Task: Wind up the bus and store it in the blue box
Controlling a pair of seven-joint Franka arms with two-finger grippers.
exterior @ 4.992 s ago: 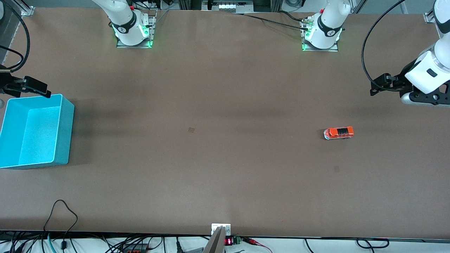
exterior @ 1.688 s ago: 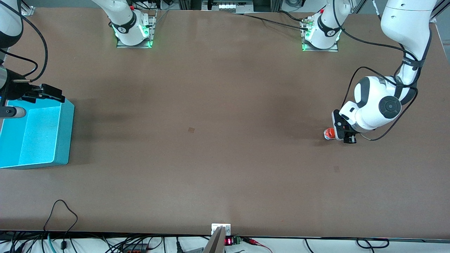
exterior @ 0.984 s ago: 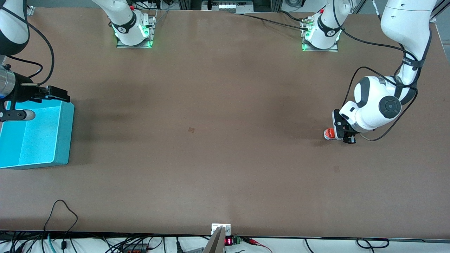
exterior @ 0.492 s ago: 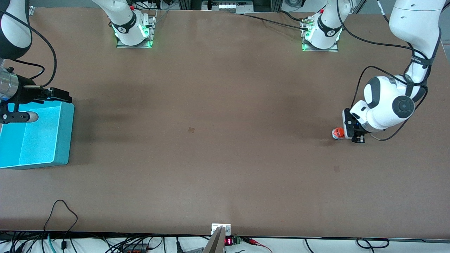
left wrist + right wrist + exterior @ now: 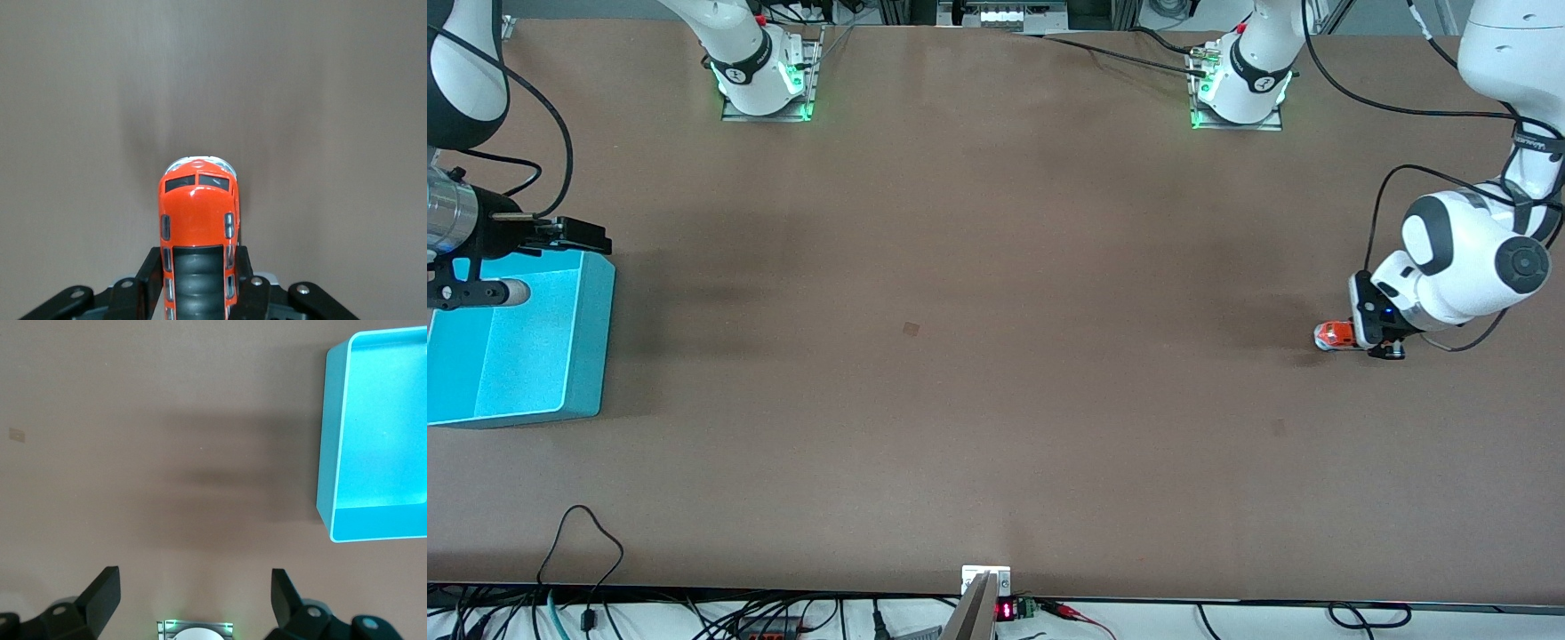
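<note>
A broad brown matte desk [image 5: 996, 267] is seen, marked by a small darker square patch [image 5: 911, 328] near its middle. Black and coloured cables [image 5: 587, 569] are draped along the nearest edge — beside a small red-lit display [image 5: 1006, 611].

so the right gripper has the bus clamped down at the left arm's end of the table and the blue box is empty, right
Not quite: the left gripper, not the right, is shut on the bus, as the left wrist view shows. The right gripper hangs open by the blue box, which is indeed empty.
</note>
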